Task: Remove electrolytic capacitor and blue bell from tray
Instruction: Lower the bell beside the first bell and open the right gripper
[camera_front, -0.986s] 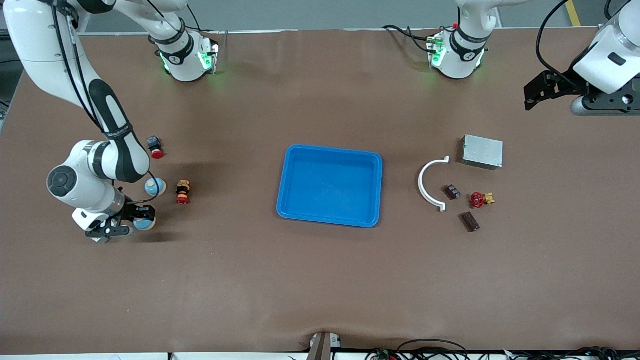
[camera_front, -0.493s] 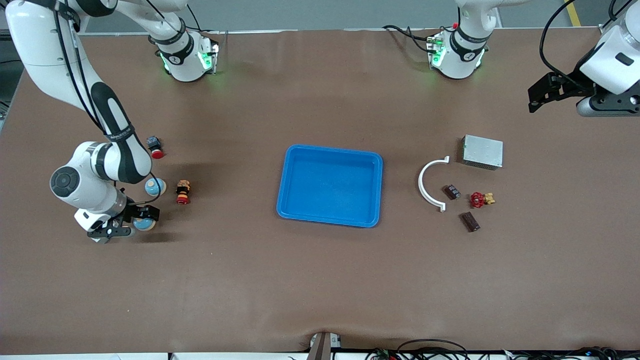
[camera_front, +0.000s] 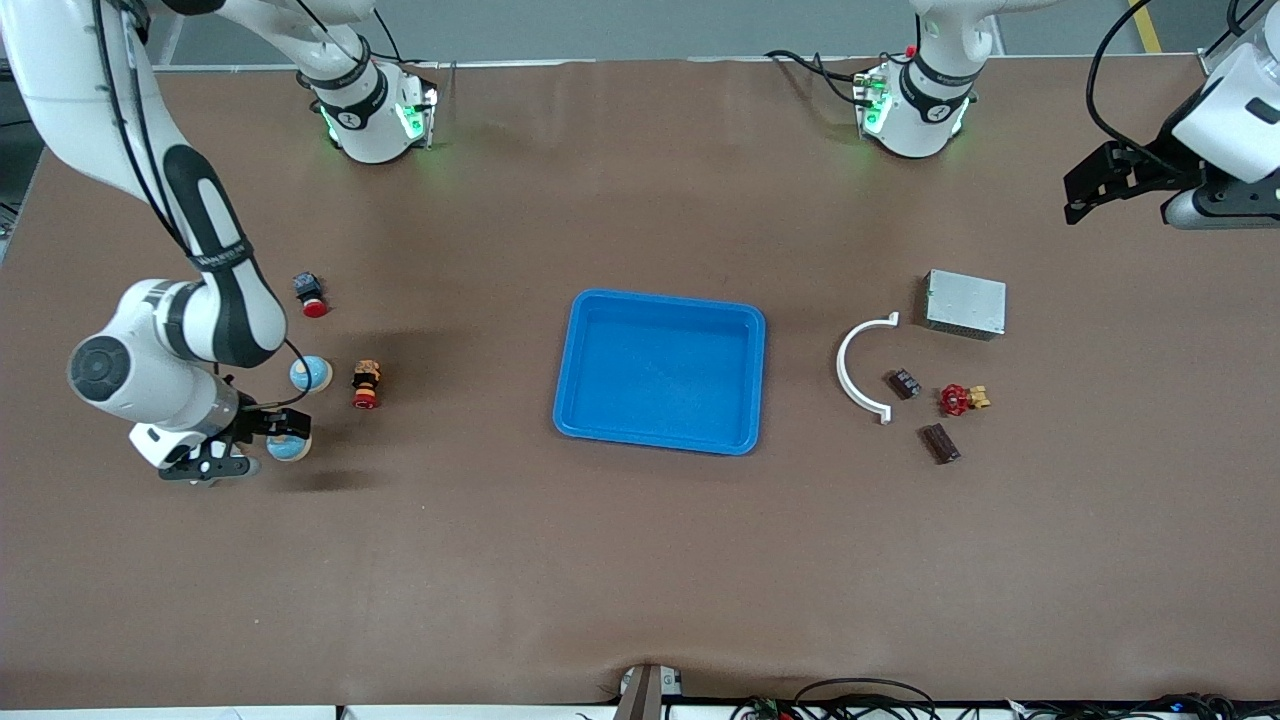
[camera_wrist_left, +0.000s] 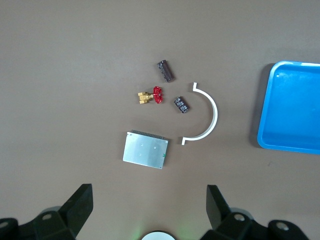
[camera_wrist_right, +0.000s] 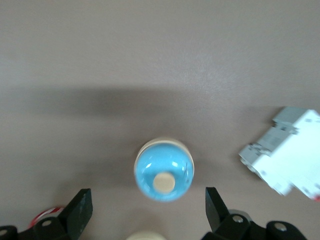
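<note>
Right hand (camera_front: 262, 443) is low over the blue bell (camera_front: 290, 447), jaws wide on either side of it without gripping; the bell stands on the desk (camera_front: 640, 560) at nine o'clock of the blue tray (camera_front: 660, 300). Left hand (camera_front: 1090, 185) waits aloft with jaws wide, at one o'clock of the metal box (camera_front: 965, 303). The dark capacitor (camera_front: 940, 443) lies on the desk at three o'clock of the tray.

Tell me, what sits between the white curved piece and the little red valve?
A small dark capacitor lies between the white curved piece and the red valve. The front view shows it, the left wrist view too.
</note>
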